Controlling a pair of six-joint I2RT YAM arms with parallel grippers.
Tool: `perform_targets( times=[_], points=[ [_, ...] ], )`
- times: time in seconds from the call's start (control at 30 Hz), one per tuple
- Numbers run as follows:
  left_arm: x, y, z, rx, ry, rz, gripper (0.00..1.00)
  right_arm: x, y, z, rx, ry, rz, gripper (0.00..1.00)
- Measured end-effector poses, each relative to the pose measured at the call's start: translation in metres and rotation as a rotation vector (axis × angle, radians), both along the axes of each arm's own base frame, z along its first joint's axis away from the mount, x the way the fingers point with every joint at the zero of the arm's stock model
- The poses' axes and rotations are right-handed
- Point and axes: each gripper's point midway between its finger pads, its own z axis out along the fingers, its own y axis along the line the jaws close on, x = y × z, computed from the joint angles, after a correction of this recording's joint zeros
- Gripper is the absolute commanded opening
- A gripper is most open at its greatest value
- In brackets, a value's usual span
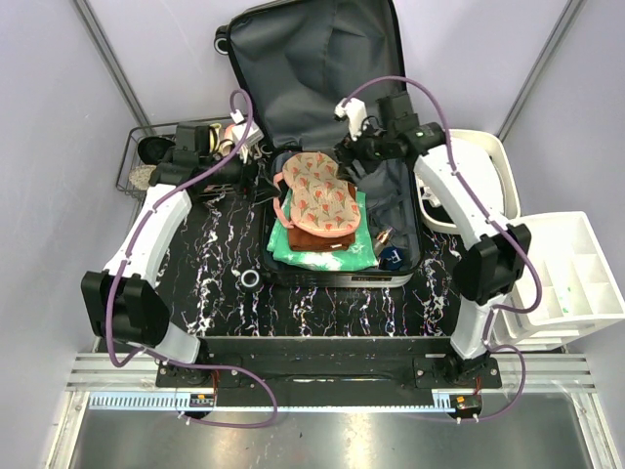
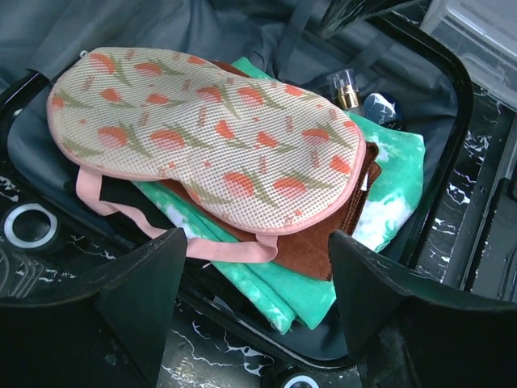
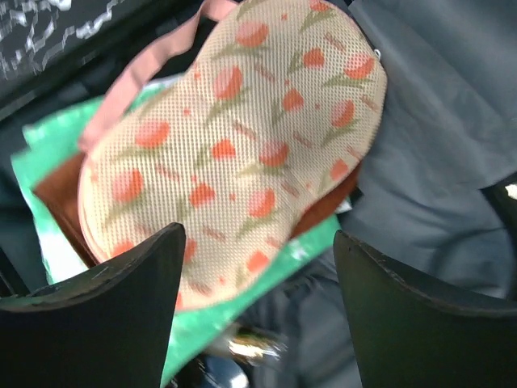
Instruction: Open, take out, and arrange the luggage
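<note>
Suitcase [image 1: 293, 78] lies open at the centre of the worktop [image 1: 205, 283], its lid propped upright at the far side, grey lining exposed.

Contents of the suitcase's lower half: a flower-print mesh pouch [image 1: 317, 195] with a pink strap on top of a brown cloth [image 1: 312, 239], both on a folded green-and-white cloth [image 1: 293, 249]. In the suitcase's near right corner are a small bottle [image 1: 381, 236] and a dark blue item [image 1: 393, 258].

Left gripper [image 2: 258, 238] sits at the suitcase's left edge, jaws spread and empty, facing the pouch. Right gripper [image 3: 258, 234] hangs over the suitcase's right half, jaws likewise released, grasping nothing.

Outside the suitcase: a tape roll [image 1: 250, 279] near its near left corner, a wire basket [image 1: 137, 166] to the left, white bins [image 1: 576, 274] to the right.
</note>
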Motion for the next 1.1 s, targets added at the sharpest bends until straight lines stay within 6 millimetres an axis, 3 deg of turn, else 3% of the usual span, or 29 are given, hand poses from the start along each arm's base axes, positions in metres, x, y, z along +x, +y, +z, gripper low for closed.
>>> perform_targets(
  times=[0.17, 0.23, 0.37, 0.47, 0.53, 0.6, 0.63, 0.9, 1.03, 1.1],
  points=[
    [-0.001, 0.014, -0.001, -0.026, 0.019, 0.059, 0.76, 0.014, 0.04, -0.024, 0.082, 0.149, -0.194, 0.93],
    [-0.002, 0.019, -0.003, -0.032, 0.023, 0.077, 0.76, 0.025, 0.053, -0.042, 0.095, 0.21, -0.263, 0.98],
    [-0.007, 0.024, -0.008, -0.039, 0.031, 0.095, 0.76, 0.03, 0.069, -0.087, 0.073, 0.322, -0.36, 0.96],
    [-0.011, 0.026, -0.011, -0.043, 0.038, 0.103, 0.76, 0.023, 0.081, -0.113, 0.043, 0.378, -0.388, 0.79],
    [-0.013, 0.028, -0.011, -0.046, 0.036, 0.109, 0.76, 0.02, 0.086, -0.125, 0.026, 0.393, -0.399, 0.47],
    [-0.014, 0.03, -0.011, -0.048, 0.035, 0.115, 0.76, 0.018, 0.091, -0.133, 0.017, 0.408, -0.411, 0.23],
    [-0.014, 0.031, -0.011, -0.048, 0.032, 0.117, 0.76, 0.018, 0.091, -0.135, 0.01, 0.404, -0.41, 0.03],
    [-0.016, 0.035, -0.013, -0.051, 0.032, 0.126, 0.76, 0.02, 0.084, -0.126, -0.005, 0.37, -0.413, 0.0],
    [-0.016, 0.034, -0.01, -0.057, 0.023, 0.118, 0.76, 0.022, 0.069, -0.088, 0.013, 0.295, -0.408, 0.0],
    [-0.016, 0.033, -0.009, -0.061, 0.021, 0.113, 0.76, 0.024, 0.054, -0.056, 0.038, 0.237, -0.41, 0.0]
  ],
)
